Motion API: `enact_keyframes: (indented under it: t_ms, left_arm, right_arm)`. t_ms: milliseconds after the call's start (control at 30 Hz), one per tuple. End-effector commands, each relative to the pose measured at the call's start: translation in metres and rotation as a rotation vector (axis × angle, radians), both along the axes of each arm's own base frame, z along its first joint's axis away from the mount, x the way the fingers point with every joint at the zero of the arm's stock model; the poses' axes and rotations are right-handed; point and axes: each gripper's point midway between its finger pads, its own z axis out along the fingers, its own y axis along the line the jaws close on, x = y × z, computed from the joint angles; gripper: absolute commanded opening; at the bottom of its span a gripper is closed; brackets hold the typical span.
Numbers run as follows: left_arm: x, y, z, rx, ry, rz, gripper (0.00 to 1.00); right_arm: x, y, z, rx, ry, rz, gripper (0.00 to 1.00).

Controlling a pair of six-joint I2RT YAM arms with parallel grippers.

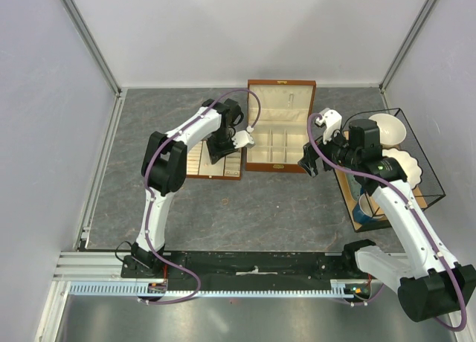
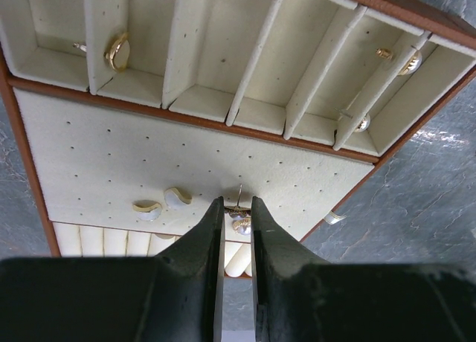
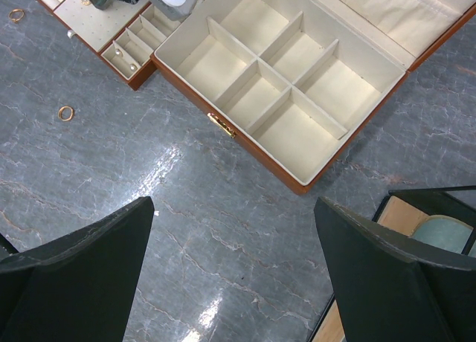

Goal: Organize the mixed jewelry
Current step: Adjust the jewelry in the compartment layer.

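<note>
My left gripper is over the flat cream slotted tray, its jaws nearly closed on a small pearl-and-gold earring right above the perforated pad. Two pale curved earrings lie on the pad beside it. A gold ring and pearl studs sit in the tray's compartments. One pale piece lies on the table by the tray's edge. In the top view the left gripper is on the tray. My right gripper is open, empty, above bare table. Two gold rings lie loose on the table.
The brown wooden box stands open beside the tray, its cream compartments holding nothing visible. A black wire basket with white bowls and a blue cup stands at the right, close to my right gripper. White walls enclose the table.
</note>
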Motion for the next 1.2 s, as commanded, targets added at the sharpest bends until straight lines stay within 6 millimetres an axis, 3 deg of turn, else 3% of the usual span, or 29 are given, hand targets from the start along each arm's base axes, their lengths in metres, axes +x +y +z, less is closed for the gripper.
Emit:
enact_keyframes:
  t_ms: [0, 200, 1167]
  left_arm:
    - [0.0086, -0.0079, 0.0064, -0.041, -0.027, -0.022, 0.01]
    - [0.0111, -0.0096, 0.0124, -0.05, -0.041, -0.022, 0.02]
    - [0.0089, -0.0109, 0.0042, -0.052, -0.018, -0.019, 0.01]
  right_arm:
    - [0.0004, 0.0004, 0.0035, 0.006, -0.025, 0.006, 0.98]
    - [0.0009, 0.0004, 0.0033, 0.005, -0.025, 0.007, 0.98]
    - [0.0012, 0.0007, 0.0036, 0.004, -0.025, 0.009, 0.98]
